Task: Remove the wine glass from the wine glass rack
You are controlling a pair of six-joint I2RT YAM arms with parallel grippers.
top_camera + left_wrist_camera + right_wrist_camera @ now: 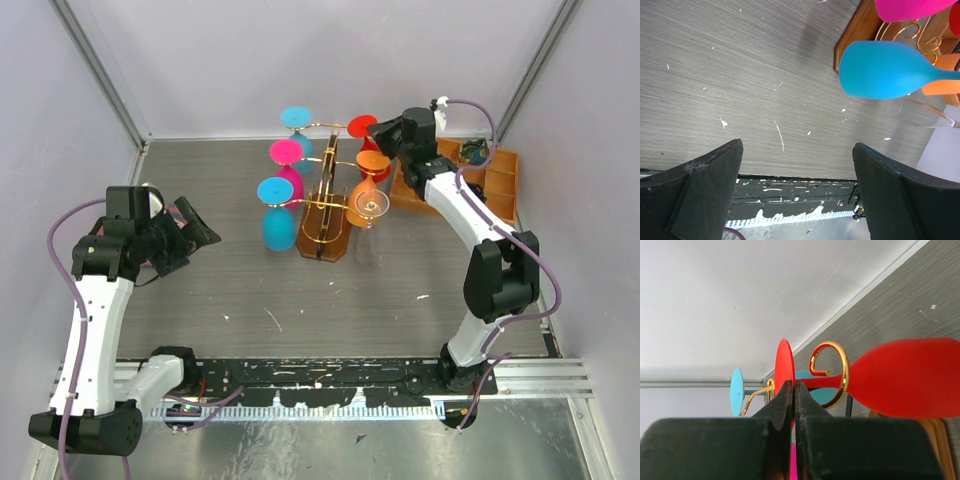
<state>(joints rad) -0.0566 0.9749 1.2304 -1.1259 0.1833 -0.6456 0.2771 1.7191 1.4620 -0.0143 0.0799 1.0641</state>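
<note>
Right wrist view: right gripper [794,386] pressed together, seemingly pinching red plastic wine glass [905,377] foot. Left gripper [797,146] spread. Hazard: foot snags gold wire rack [844,371] scroll, rack topples.

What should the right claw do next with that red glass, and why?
Probably slide the red glass out through the gold hook's opening: the right claw looks shut on its foot, while the stem sits inside the curl.
</note>
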